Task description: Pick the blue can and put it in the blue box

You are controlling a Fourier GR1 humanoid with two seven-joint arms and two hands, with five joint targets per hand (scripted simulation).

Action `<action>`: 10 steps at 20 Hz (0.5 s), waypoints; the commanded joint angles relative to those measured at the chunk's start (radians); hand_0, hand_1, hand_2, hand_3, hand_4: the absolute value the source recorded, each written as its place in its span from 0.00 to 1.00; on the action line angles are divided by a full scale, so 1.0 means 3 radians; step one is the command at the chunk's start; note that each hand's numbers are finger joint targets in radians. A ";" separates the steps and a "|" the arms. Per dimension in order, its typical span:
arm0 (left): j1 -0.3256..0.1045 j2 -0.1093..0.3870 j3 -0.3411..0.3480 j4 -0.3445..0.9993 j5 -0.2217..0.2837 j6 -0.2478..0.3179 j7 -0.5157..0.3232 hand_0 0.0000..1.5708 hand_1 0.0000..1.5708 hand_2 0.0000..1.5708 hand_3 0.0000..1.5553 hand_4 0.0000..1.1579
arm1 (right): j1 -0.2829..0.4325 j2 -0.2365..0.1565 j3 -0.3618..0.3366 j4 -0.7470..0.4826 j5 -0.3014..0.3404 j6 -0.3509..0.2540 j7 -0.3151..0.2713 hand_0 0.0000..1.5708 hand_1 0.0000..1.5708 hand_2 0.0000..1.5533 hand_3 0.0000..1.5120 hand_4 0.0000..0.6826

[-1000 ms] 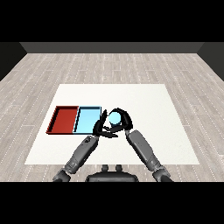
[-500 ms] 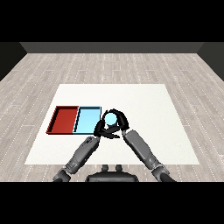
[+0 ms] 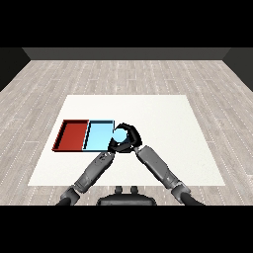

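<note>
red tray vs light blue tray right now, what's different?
Colour: the red tray is dark red inside, the light blue tray pale blue. Position: the red tray lies at the outer left, the light blue tray sits beside it on the right. Neighbours: the right hand, curled round the blue can, is at the light blue tray's right edge; nothing is near the red tray. Both are shallow rectangles, touching side by side.
</note>
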 commanded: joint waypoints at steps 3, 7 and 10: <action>-0.0275 -0.0040 -0.0164 0.0396 -0.0177 0.0257 -0.0034 0.20 0.20 0.33 0.11 0.00 | -0.0082 0.0019 0.0315 0.0144 -0.0192 -0.0119 -0.0143 0.93 0.93 0.95 0.93 0.87; -0.0191 0.0044 -0.0422 -0.0009 -0.0861 0.0568 0.0418 0.00 0.00 0.10 0.00 0.27 | -0.0134 0.0017 0.0203 0.0232 -0.0122 -0.0038 -0.0196 0.93 0.93 0.94 0.92 0.87; -0.0169 -0.0035 0.0116 -0.0150 -0.0143 0.0349 0.0233 0.29 0.29 0.41 0.22 0.62 | -0.0150 0.0017 0.0364 0.0227 -0.0362 -0.0143 -0.0277 0.93 0.93 0.94 0.92 0.88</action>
